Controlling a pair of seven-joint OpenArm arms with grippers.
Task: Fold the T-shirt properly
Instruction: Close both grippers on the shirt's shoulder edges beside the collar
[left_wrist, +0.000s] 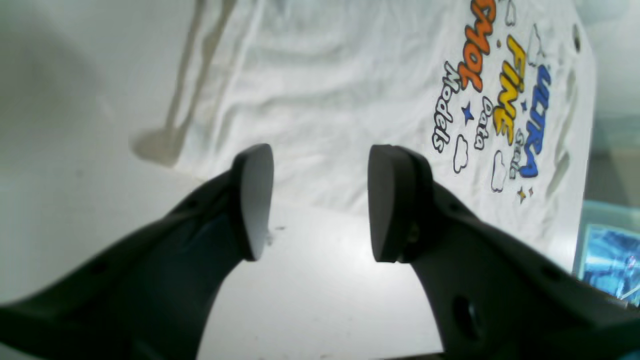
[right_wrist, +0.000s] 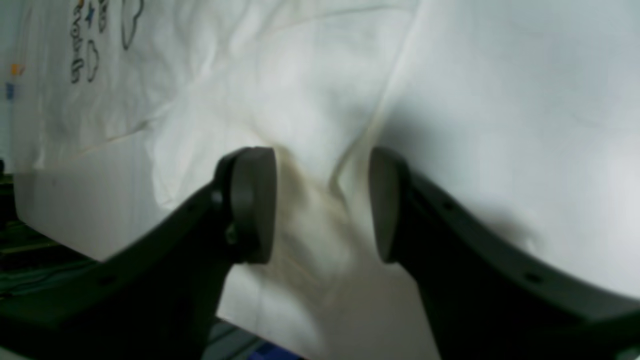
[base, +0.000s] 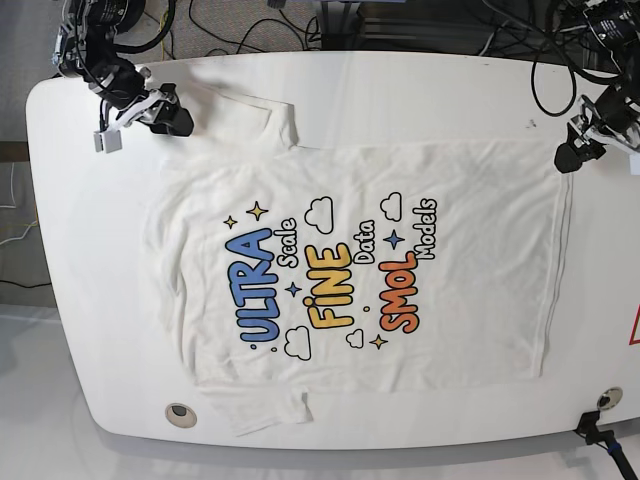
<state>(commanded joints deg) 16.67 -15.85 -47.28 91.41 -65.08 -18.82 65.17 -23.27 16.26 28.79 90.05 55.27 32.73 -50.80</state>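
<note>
The T-shirt (base: 330, 200) lies flat and print side up on the white table (base: 400, 80), collar toward the base view's left and hem toward its right. My right gripper (base: 180, 122) is at the shirt's far shoulder and sleeve. In the right wrist view my right gripper (right_wrist: 322, 205) is open, with a raised ridge of the T-shirt (right_wrist: 300, 75) between its pads. My left gripper (base: 567, 158) hovers at the far hem corner. In the left wrist view my left gripper (left_wrist: 320, 200) is open over the T-shirt's edge, which runs between its fingers.
Black cables (base: 250, 25) run behind the table's far edge. A round grommet (base: 180, 412) sits in the near left of the table, and a small black clamp (base: 600, 430) at the near right corner. The table's edge (right_wrist: 30, 200) drops off beside my right gripper.
</note>
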